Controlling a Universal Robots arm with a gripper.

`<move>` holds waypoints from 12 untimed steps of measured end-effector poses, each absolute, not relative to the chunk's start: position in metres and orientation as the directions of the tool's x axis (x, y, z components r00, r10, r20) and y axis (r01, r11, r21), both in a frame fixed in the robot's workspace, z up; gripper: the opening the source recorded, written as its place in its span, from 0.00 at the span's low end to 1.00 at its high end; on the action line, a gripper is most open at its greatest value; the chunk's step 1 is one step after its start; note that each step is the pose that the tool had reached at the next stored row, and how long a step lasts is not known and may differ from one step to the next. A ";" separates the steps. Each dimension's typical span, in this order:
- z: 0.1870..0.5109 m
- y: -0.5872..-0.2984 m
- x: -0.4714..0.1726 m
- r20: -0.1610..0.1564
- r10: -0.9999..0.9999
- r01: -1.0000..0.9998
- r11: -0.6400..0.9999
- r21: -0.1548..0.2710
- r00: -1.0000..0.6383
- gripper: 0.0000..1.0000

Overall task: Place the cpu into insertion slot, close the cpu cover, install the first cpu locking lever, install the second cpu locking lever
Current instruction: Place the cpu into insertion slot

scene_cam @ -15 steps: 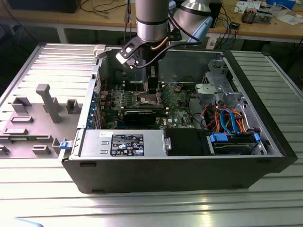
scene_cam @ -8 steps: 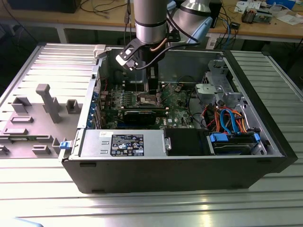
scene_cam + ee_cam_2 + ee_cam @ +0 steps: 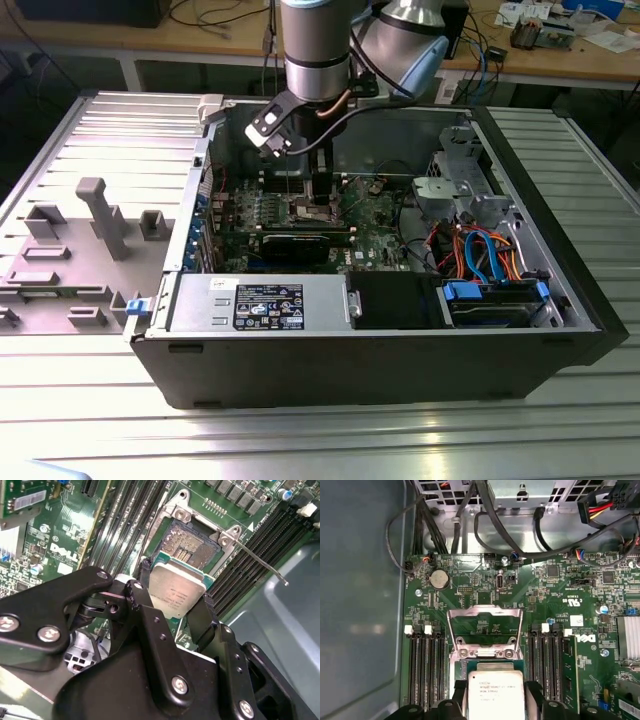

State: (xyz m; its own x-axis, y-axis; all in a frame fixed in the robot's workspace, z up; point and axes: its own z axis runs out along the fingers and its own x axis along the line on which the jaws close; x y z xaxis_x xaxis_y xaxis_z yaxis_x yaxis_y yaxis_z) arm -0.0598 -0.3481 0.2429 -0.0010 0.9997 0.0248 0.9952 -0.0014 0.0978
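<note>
second wrist view has the black gripper (image 3: 175, 594) pinching the cpu (image 3: 176, 587) by two opposite edges, its smooth silver-grey lid over the near side of the insertion slot (image 3: 192, 545), whose dark pin field lies bare inside a silver rim; the placing step looks to be in hand, and it calls for squaring the flat chip to that rim. in the first wrist view the cpu cover (image 3: 485, 611), a thin metal frame, stands raised off the green board (image 3: 470, 585)
</note>
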 end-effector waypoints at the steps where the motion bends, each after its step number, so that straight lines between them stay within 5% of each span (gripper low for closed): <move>1: 0.242 -0.348 -0.062 0.025 1.000 0.995 -0.001 0.104 -0.001 0.55; 12: 0.223 -0.342 -0.068 0.025 1.000 0.994 -0.001 0.112 -0.002 0.55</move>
State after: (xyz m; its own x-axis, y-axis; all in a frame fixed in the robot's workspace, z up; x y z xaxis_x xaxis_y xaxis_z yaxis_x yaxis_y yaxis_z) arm -0.0680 -0.3416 0.2233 -0.0016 0.9997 0.0248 0.9937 -0.0012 0.1123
